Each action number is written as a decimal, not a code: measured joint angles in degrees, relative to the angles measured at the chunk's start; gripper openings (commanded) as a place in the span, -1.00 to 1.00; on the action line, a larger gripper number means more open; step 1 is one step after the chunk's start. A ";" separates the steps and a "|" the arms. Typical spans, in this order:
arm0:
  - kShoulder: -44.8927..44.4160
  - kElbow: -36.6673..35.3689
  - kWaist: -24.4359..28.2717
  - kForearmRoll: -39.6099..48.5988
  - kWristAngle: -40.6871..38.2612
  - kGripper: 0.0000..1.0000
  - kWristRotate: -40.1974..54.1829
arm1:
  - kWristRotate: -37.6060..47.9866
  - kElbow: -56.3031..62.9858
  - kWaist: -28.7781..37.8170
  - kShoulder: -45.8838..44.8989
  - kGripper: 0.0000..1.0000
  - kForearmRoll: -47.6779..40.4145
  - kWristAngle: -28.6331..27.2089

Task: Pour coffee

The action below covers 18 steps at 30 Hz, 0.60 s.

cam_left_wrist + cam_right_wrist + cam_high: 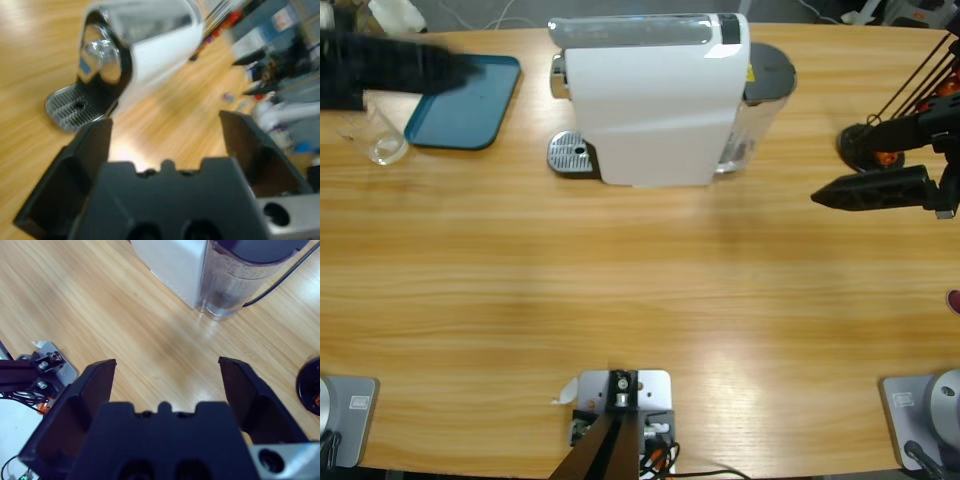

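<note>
Coffee machine (655,100) stood at the back middle of the desk (620,300), its drip tray (570,155) bare, nothing under the spout (97,52). A clear glass (375,135) sat at the far left of the desk, just beside a blue tray (465,105). The left gripper (165,135) had its jaws apart and empty; its wrist view looked toward the spout and drip tray. In the high view a dark blurred shape (390,65) lay over the tray and above the glass, probably that arm, but it could not be told for certain. The right gripper (167,372), jaws spread and empty, hung over bare desk near the machine's water tank (245,277), with a black cable (280,282) running off the tank.

Risks, as judgement: the glass is light and see-through, so a fast or off-centre close could tip it or knock it off the far desk edge. Carried to the drip tray, it could clip the spout. The right gripper could snag the cable if it swung inward.
</note>
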 measured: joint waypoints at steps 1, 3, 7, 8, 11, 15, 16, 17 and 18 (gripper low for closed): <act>1.04 -0.07 2.08 -2.58 -2.91 0.56 -2.29 | 0.00 0.09 -0.06 -0.06 0.80 -0.01 0.02; 2.76 -0.18 5.39 -6.47 -7.03 0.56 -6.18 | 0.00 0.51 -0.44 -0.40 0.78 -0.23 0.17; 5.77 -0.18 8.21 -9.91 -10.09 0.55 -10.48 | 0.11 1.33 -2.59 -2.11 0.76 -0.85 0.20; 6.70 -0.18 8.47 -10.49 -11.10 0.55 -11.23 | 0.18 1.41 -2.86 -2.55 0.76 -0.96 0.20; 10.53 -0.18 8.74 -12.65 -16.24 0.55 -12.94 | 0.40 1.57 -3.50 -3.43 0.70 -1.18 -0.02; 15.85 -0.18 8.74 -16.92 -22.05 0.53 -15.07 | 0.71 2.11 -3.65 -4.07 0.70 -1.66 -0.61; 17.05 -0.18 8.68 -18.29 -22.77 0.47 -15.69 | 0.76 2.31 -3.65 -4.17 0.70 -1.83 -0.69; 18.05 -0.18 8.56 -19.67 -23.26 0.39 -16.39 | 0.81 2.47 -3.66 -4.25 0.70 -1.93 -0.71; 18.92 -0.18 8.41 -21.22 -23.45 0.38 -17.38 | 0.83 2.58 -3.66 -4.28 0.70 -2.05 -0.71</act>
